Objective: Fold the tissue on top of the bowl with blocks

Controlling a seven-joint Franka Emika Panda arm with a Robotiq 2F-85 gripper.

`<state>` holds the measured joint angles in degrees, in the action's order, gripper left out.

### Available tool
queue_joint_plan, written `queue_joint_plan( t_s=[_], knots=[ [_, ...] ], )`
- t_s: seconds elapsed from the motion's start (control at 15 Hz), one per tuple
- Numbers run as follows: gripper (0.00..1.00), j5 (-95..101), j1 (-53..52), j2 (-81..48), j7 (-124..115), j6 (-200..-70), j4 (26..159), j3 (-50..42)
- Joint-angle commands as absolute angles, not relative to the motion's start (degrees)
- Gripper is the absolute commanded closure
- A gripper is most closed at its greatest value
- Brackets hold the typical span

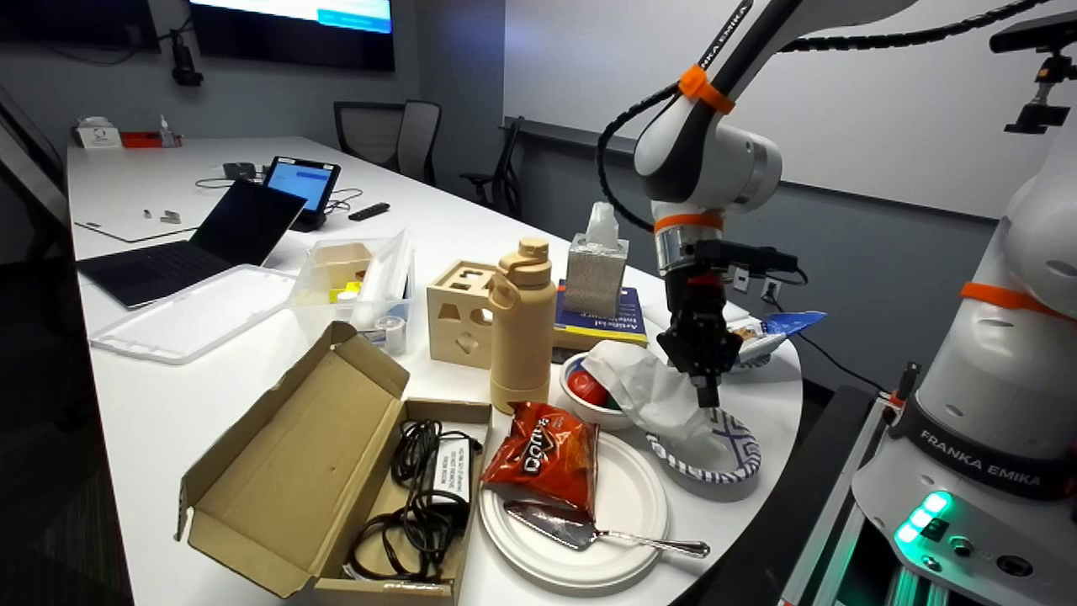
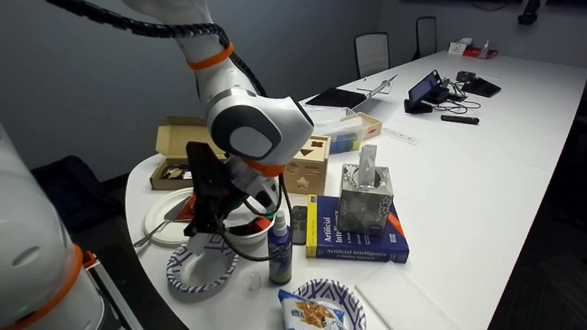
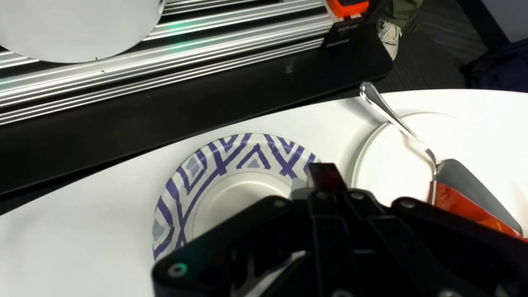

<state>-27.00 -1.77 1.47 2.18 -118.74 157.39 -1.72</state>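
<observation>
The white bowl (image 1: pixel 599 414) holds a red block (image 1: pixel 586 387) and a bit of green; a red block (image 2: pixel 261 225) also shows in an exterior view. The crumpled white tissue (image 1: pixel 644 387) drapes over one side of the bowl and slopes down into the striped dish (image 1: pixel 740 461). My gripper (image 1: pixel 708 394) points down over that dish, by the tissue's low end. In the wrist view the fingers (image 3: pixel 328 177) are together; whether tissue is pinched between them cannot be seen. Bowl and blocks are out of the wrist view.
A red snack bag (image 1: pixel 547 454) and a cake server (image 1: pixel 555 526) lie on the large white plate (image 1: pixel 580 572). A tan bottle (image 1: pixel 522 337) stands beside the bowl. A spray bottle (image 2: pixel 280 254) and a tissue box (image 2: pixel 364 208) on a book (image 2: pixel 360 253) stand close.
</observation>
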Motion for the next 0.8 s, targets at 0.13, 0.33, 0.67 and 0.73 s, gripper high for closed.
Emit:
queue_joint_plan(
  t_s=[0.13, 0.33, 0.67, 0.73],
  knots=[
    [1.00, -25.9, -1.3, 5.9, 0.8, -122.4, 158.6, -0.8],
    [1.00, -27.1, -1.5, 6.8, 1.4, -123.5, 157.4, -0.7],
    [1.00, -32.0, -1.6, 10.0, 3.6, -125.5, 158.3, -1.3],
    [1.00, -33.7, -1.6, 10.4, 4.4, -126.2, 158.3, -1.5]
  ],
)
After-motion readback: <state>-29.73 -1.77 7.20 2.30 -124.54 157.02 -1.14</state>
